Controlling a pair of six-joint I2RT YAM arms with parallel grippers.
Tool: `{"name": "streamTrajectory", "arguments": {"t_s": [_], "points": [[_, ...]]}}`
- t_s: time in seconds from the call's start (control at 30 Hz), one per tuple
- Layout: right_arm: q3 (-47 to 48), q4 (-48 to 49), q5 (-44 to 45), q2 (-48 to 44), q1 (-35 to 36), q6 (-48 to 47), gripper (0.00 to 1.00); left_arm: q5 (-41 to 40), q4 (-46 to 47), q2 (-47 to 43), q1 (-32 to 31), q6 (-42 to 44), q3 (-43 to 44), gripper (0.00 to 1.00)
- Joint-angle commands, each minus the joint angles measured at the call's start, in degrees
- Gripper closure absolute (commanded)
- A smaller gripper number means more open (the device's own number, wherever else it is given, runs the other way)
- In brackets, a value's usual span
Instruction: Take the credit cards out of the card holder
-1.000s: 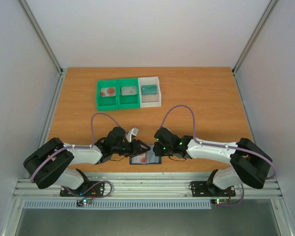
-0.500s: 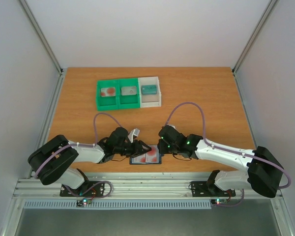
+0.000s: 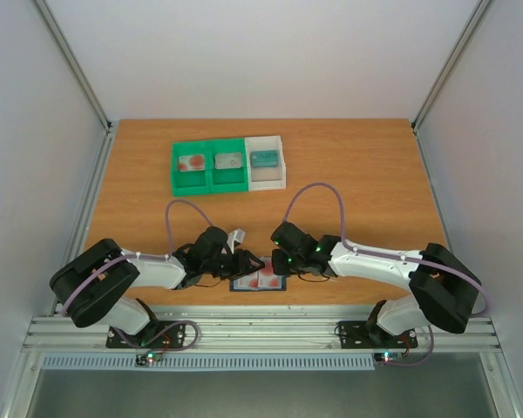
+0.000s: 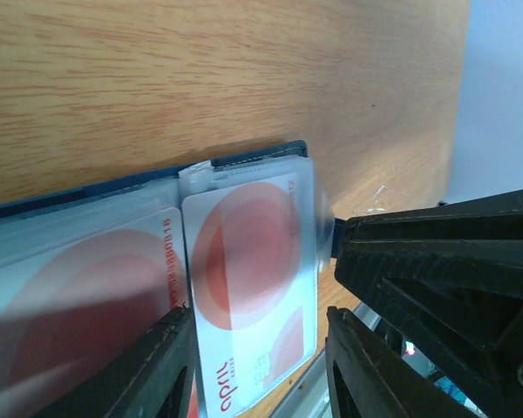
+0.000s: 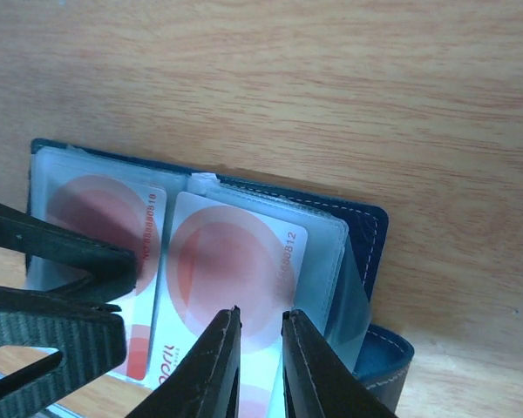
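Observation:
The card holder (image 3: 259,279) lies open near the table's front edge; its dark blue rim (image 5: 366,226) frames clear sleeves. Two credit cards with red blotches sit in the sleeves, one on the left page (image 5: 105,218) and one on the right page (image 5: 231,261). My right gripper (image 5: 261,315) hovers over the right card's lower part, its fingers a narrow gap apart with the card showing between them. My left gripper (image 4: 260,348) stands open, its fingers (image 4: 170,366) astride that same card (image 4: 248,252). Whether either gripper touches the card, I cannot tell.
A green-and-white compartment tray (image 3: 229,178) with cards in it stands at the back left. The right gripper's black body (image 4: 444,287) fills the right of the left wrist view, close to the holder. The table's front edge and metal rail (image 3: 261,329) lie just in front of the holder.
My right gripper's fingers have drawn closer together and the right arm has shifted slightly left over the holder. The left gripper has held its place and width.

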Motion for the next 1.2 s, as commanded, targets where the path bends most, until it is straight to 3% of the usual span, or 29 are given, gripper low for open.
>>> {"name": "streamTrajectory", "arguments": {"t_s": [0.0, 0.17, 0.4, 0.53, 0.73, 1.17], "points": [[0.96, 1.70, -0.97, 2.38, 0.14, -0.84, 0.86, -1.72, -0.86, 0.50, -0.33, 2.08, -0.13, 0.58], [0.85, 0.63, -0.53, 5.89, 0.03, -0.42, 0.88, -3.02, -2.07, 1.05, -0.29, 2.60, -0.76, 0.58], [-1.88, 1.91, -0.04, 6.76, 0.02, 0.97, 0.92, 1.05, 10.09, 6.07, -0.29, -1.68, -2.55, 0.64], [-2.32, 2.31, -0.23, 6.61, 0.01, 1.09, 0.92, 1.79, 11.81, 7.53, -0.34, -2.35, -2.00, 0.73], [-2.01, 1.85, 0.14, 6.61, 0.05, 0.65, 0.92, -0.32, 8.13, 3.96, -0.29, -1.88, -2.27, 0.99], [-1.00, 0.77, 2.73, 7.35, 0.02, -0.97, 0.91, -3.26, 1.72, -4.61, 0.31, -0.33, -3.91, 1.00]]}}
